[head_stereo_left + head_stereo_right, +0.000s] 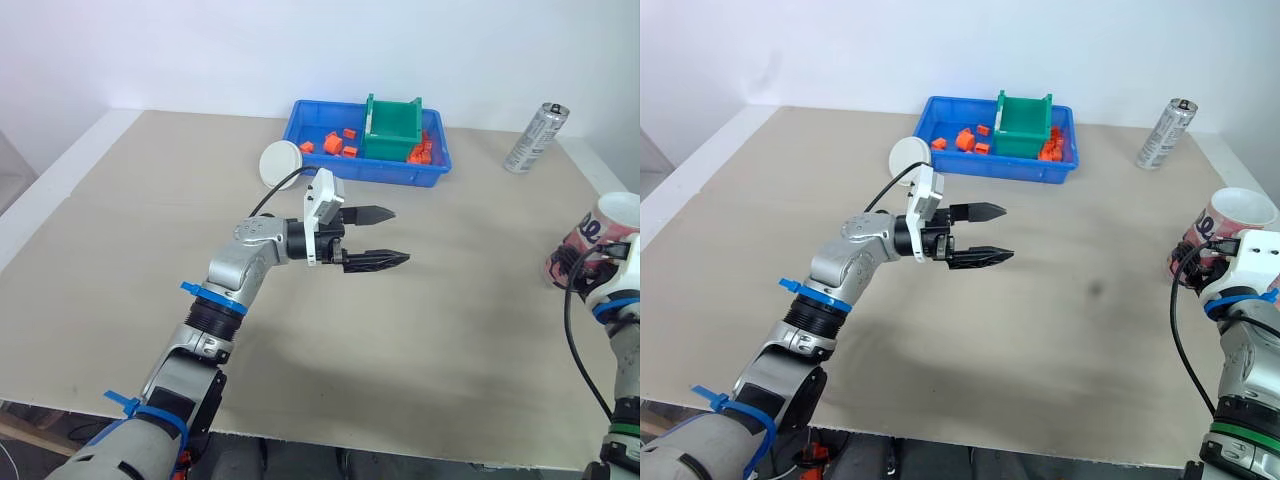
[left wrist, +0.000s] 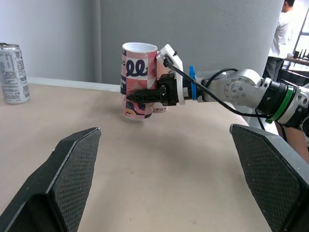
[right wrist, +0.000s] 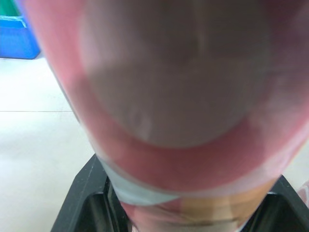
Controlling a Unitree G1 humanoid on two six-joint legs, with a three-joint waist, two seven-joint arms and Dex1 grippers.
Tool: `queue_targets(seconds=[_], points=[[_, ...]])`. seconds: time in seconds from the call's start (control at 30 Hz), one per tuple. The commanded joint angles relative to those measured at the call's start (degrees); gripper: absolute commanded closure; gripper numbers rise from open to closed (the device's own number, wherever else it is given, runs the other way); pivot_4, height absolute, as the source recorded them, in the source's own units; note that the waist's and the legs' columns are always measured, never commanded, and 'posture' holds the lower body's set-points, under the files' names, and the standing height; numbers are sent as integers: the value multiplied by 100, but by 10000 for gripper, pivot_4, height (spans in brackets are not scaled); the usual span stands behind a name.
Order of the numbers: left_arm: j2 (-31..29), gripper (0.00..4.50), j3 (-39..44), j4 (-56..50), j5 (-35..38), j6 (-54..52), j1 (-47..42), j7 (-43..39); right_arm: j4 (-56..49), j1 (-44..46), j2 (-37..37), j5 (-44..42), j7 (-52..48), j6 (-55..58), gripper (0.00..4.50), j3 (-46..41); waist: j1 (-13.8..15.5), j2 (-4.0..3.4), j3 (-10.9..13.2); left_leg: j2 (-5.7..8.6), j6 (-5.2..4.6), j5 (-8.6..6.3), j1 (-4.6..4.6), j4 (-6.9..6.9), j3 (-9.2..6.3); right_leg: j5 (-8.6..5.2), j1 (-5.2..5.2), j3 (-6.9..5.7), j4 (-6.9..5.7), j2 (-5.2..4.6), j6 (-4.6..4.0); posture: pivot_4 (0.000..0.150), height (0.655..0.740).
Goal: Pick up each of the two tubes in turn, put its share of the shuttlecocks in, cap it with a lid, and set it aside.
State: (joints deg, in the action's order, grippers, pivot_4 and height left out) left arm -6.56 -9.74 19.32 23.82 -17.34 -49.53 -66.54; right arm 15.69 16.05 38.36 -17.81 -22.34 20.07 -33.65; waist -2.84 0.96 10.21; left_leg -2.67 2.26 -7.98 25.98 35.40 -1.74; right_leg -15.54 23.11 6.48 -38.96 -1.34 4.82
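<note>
1. The robot is letting go of a tube. Its right gripper (image 2: 145, 95) is opening around the lower part of the pink tube (image 2: 139, 79), near the right edge of the table (image 1: 450, 340).
2. The tube stands upright on the table. Its open mouth faces up.
3. The left gripper (image 1: 400, 235) hangs over the middle of the table. Its two black fingers are spread wide, and it holds nothing and touches nothing.
4. I think the next job is to let go of the tube and back away. The right arm leaves the tube standing by itself, so the free left gripper can drop them in.
5. A round white lid (image 1: 281, 163) stands on its edge on the table, just beside the blue tray (image 1: 380, 172). (That one is likely for capping the tube later.)
6. A silver can (image 1: 535, 137) stands at the far right, well apart from both grippers.
</note>
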Motion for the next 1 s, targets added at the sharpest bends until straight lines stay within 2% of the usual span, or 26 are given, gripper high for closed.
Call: queue_targets(seconds=[0.03,0.13,0.53,0.8,1.0], points=[[13,0,8,-52,-42,99,-122,-33,-32,113,-41,-280,-26,47,13069,-105,0,0,0,0,0,0,0,0,0,0,0,1,0,0,0,1500,7275],[4,0,10,-41,-84,118,-110,-48,26,130,-13,-361,-61,121,273,-97,1,-3,0,0,0,0,-1,-1,-1,0,0,0,0,1,0,1500,7275],[-38,0,44,-51,-135,131,-106,-97,-17,-208,337,-407,-469,588,273,119,7,-3,0,0,0,0,0,-1,-1,-1,0,0,1,0,1,1500,7275],[-484,0,248,-338,112,-345,159,-259,-1005,-1286,738,-835,-1145,1171,273,-276,10,-5,-2,0,0,0,1,-3,-1,-7,1,0,1,-1,1,1500,7275],[-1490,0,700,-984,224,-925,1132,8,-3159,-2615,766,-1889,-2231,1904,273,-302,-62,-13,-6,-10,-2,-1,-13,-16,-5,-12,1,0,-3,10,-12,1500,7275]])
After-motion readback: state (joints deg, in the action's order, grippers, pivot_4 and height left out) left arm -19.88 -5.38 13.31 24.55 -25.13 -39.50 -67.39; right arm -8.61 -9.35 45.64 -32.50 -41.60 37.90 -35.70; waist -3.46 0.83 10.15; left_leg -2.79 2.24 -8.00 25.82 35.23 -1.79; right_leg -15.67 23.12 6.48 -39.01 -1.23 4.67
